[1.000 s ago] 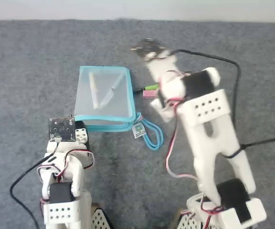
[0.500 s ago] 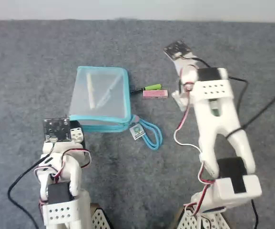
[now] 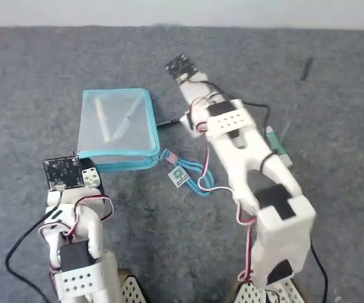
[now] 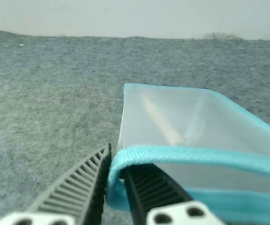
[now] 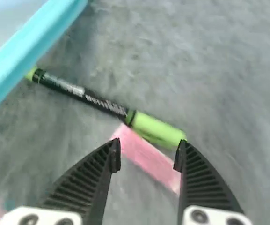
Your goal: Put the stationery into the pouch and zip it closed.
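**At the pouch's near edge, one gripper clamped; the other open over the eraser**

On the grey bench (image 3: 36,69), the left gripper (image 4: 116,161) is closed on the teal rim of the translucent pouch (image 3: 115,123). Two pens show through the pouch wall. The right gripper (image 5: 147,147) hangs with its jaws spread on either side of the pink eraser (image 5: 144,157). The eraser lies against the green-capped marker (image 5: 102,105), just beside the pouch. Since half a second ago the right arm has swung in over them, and the pouch has slid left.
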`<act>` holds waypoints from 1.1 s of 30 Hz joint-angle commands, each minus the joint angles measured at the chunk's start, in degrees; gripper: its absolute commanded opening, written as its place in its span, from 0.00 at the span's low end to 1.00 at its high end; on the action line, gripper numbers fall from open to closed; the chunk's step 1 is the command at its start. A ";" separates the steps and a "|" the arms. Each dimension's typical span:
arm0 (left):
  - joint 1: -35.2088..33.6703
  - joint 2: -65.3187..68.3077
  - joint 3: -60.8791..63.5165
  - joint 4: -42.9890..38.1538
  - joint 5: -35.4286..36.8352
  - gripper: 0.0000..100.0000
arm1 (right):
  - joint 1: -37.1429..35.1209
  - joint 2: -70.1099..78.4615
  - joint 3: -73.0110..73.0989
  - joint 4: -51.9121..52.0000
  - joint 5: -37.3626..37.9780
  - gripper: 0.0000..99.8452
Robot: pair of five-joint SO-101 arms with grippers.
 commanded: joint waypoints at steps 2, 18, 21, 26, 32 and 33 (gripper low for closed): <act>3.52 -1.41 -4.88 -0.35 0.70 0.01 | -0.40 3.65 -3.78 -14.55 -0.62 0.19; 3.87 -1.41 -4.88 -0.26 0.70 0.01 | 1.01 8.40 -8.70 8.48 -0.09 0.19; 3.87 -1.41 -4.88 -0.26 0.70 0.01 | 3.38 8.31 -14.59 23.60 -0.09 0.19; 3.87 -1.41 -4.88 -0.26 0.70 0.01 | 8.75 8.57 -23.12 43.82 -0.09 0.19; 3.87 -1.41 -4.79 -0.35 0.53 0.01 | 13.23 4.44 -23.56 48.40 2.73 0.19; 3.87 -1.41 -4.70 -0.35 0.44 0.01 | 13.85 2.42 -23.56 48.40 2.64 0.19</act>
